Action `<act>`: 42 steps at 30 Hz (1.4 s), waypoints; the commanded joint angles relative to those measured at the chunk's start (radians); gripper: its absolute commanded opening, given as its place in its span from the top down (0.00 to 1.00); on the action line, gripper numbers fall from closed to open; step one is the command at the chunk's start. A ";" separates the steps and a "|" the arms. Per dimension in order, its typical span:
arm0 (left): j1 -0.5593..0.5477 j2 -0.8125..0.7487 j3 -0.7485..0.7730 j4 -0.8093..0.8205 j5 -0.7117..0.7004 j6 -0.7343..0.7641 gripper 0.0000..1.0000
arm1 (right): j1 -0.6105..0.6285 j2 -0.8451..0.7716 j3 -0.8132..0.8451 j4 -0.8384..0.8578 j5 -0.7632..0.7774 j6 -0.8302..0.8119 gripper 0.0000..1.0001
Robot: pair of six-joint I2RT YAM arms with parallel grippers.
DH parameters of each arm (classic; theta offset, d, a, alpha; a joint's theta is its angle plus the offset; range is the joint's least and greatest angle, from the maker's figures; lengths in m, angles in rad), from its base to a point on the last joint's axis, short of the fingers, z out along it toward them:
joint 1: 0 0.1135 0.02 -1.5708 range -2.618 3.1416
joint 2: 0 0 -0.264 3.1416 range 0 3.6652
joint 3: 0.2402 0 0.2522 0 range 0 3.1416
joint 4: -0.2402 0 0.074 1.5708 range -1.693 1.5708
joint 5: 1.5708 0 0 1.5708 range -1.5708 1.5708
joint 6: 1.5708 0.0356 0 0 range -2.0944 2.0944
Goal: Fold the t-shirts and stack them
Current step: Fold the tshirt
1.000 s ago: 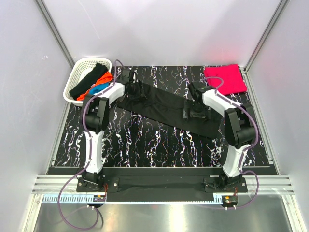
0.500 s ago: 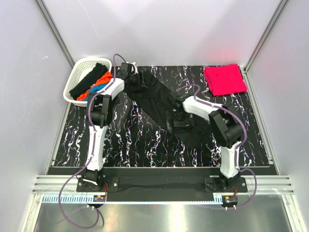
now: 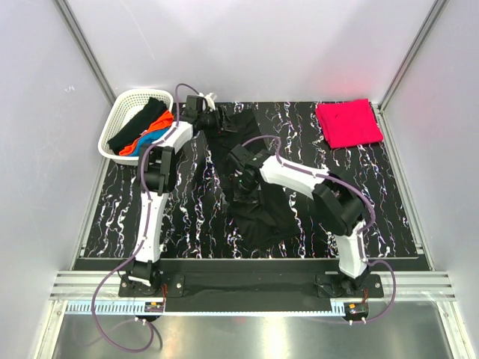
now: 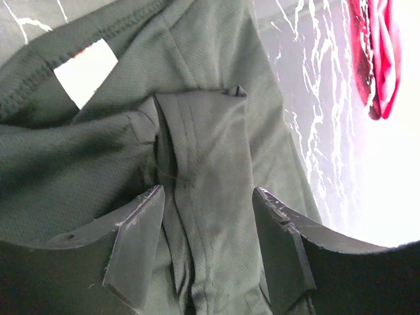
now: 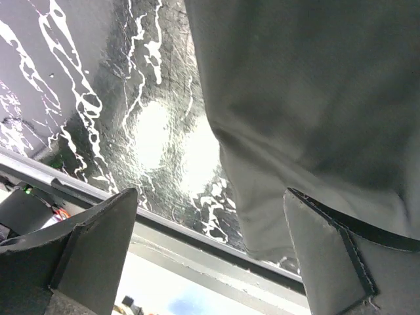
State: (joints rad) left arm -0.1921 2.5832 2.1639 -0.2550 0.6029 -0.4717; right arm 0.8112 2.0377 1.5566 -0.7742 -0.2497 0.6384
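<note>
A large black t-shirt [image 3: 251,198] lies lengthwise on the marbled table, from the far edge toward the near middle. Its collar end with a white label [image 4: 85,72] is under my left gripper [image 3: 212,120]. In the left wrist view my left gripper [image 4: 209,190] has its jaws apart, with a ridge of the cloth running between them. My right gripper [image 3: 241,166] rests over the shirt's left edge. In the right wrist view my right gripper [image 5: 210,193] is wide open, with the cloth's edge [image 5: 282,164] against its right finger. A folded pinkish-red t-shirt [image 3: 348,123] lies at the far right.
A white lattice basket [image 3: 120,112] at the far left holds black [image 3: 138,123], orange [image 3: 150,129] and blue [image 3: 153,137] shirts. Grey walls close in the table on three sides. A metal rail [image 5: 197,236] runs along the table's near edge.
My right arm swept from the right toward the left-centre, and the black shirt swung from lying across the table to lying lengthwise. My left gripper moved a little toward the far edge.
</note>
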 commanded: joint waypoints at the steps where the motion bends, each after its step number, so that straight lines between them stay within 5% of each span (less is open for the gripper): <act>1: 0.020 -0.159 -0.028 -0.006 0.060 0.016 0.38 | -0.007 -0.132 -0.022 -0.022 0.090 0.008 0.00; 7: -0.019 -0.416 -0.303 -0.021 -0.084 0.001 0.41 | -0.052 -0.338 -0.177 -0.092 0.268 -0.089 0.00; 10: -0.068 -0.515 -0.461 -0.021 -0.293 -0.024 0.40 | -0.159 -0.467 -0.300 -0.080 0.146 -0.103 0.00; 14: -0.113 -0.505 -0.530 -0.021 -0.373 -0.103 0.40 | -0.306 -0.580 -0.411 -0.048 0.017 -0.173 0.00; 23: -0.136 -0.198 -0.277 -0.032 -0.368 -0.160 0.41 | -0.305 -0.537 -0.405 -0.050 0.035 -0.296 0.00; 32: -0.159 0.087 0.140 -0.075 -0.109 -0.196 0.41 | -0.313 -0.501 -0.406 -0.043 0.004 -0.270 0.00; 42: -0.162 -0.492 -0.288 -0.266 -0.290 0.039 0.26 | -0.415 -0.516 -0.509 -0.023 -0.020 -0.200 0.00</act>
State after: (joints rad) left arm -0.3546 2.3440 1.9652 -0.4404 0.3866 -0.5350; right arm 0.4236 1.5360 1.0908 -0.8158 -0.2481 0.3973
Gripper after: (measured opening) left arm 0.733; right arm 0.994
